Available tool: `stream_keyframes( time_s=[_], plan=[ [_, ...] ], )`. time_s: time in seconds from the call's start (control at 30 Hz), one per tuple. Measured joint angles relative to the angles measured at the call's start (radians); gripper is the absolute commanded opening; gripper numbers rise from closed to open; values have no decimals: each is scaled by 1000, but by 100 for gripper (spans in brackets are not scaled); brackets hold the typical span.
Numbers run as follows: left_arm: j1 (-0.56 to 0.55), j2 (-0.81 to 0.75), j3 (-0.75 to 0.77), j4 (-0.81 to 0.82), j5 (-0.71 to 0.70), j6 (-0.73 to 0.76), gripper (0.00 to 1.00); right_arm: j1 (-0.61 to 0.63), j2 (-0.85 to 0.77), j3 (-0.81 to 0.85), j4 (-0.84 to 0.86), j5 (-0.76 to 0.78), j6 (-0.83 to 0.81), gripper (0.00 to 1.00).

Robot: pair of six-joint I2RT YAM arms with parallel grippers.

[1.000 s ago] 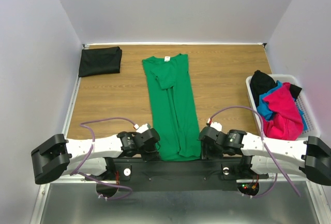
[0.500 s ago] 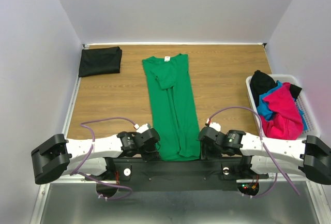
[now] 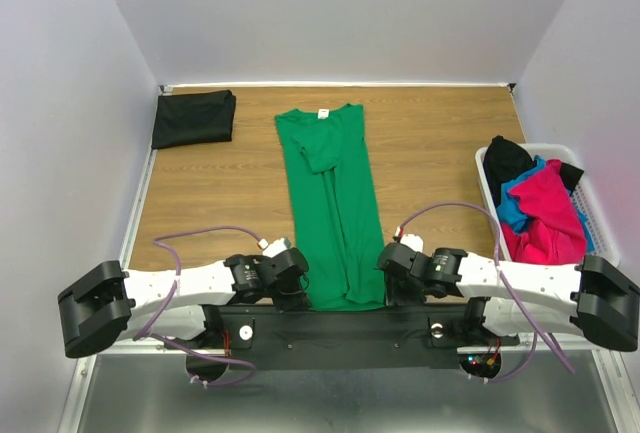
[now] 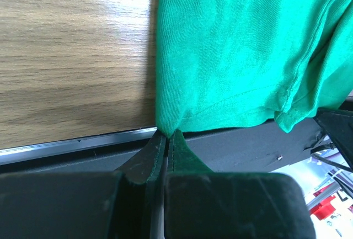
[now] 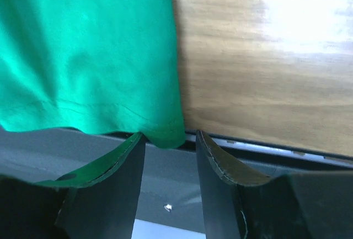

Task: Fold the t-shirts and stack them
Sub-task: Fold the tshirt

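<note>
Items as I read them from my station:

1. Green t-shirt point(image 3: 335, 208). It lies lengthwise down the middle of the wooden table point(image 3: 220, 193), folded into a long narrow strip. The collar end with its white neck label point(image 3: 324, 113) is at the far side. One sleeve is folded in across the chest. The hem reaches the near edge of the table, between the two arms.

2. Left gripper point(image 4: 166, 136). I see it clenched, the fingers pressed together. The near left corner of the hem is drawn to a point right at the tips, so I read it as pinched there. The rest of the shirt runs away from the tips toward the far side.

3. Right gripper point(image 5: 170, 139). It is spread apart. The near right corner of the hem hangs over the table edge and sits between the two fingertips. I cannot tell whether either finger touches the cloth.

4. Black t-shirt point(image 3: 194, 118). It is folded into a flat rectangle at the far left corner of the table, well apart from both grippers.

5. White basket point(image 3: 592, 218). It stands at the right edge of the table and holds a loose heap: a magenta t-shirt point(image 3: 548, 215) on top, a blue t-shirt point(image 3: 516, 203) under it, and a second black t-shirt point(image 3: 505, 158) at the far end.
</note>
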Motion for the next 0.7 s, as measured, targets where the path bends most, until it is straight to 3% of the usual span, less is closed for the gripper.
stream_keyframes(
  time_s=[0.27,0.5,0.7],
  plan=[
    [0,0,0,1,-1,0,0,-2,0,5,63,74,-14,43],
    [0,0,0,0,-1,0,0,-2,10,-13,101,71,-10,24],
    [0,-33,0,-27,-8,-6,0,-2,-62,-65,124,12,-3,14]
  ],
)
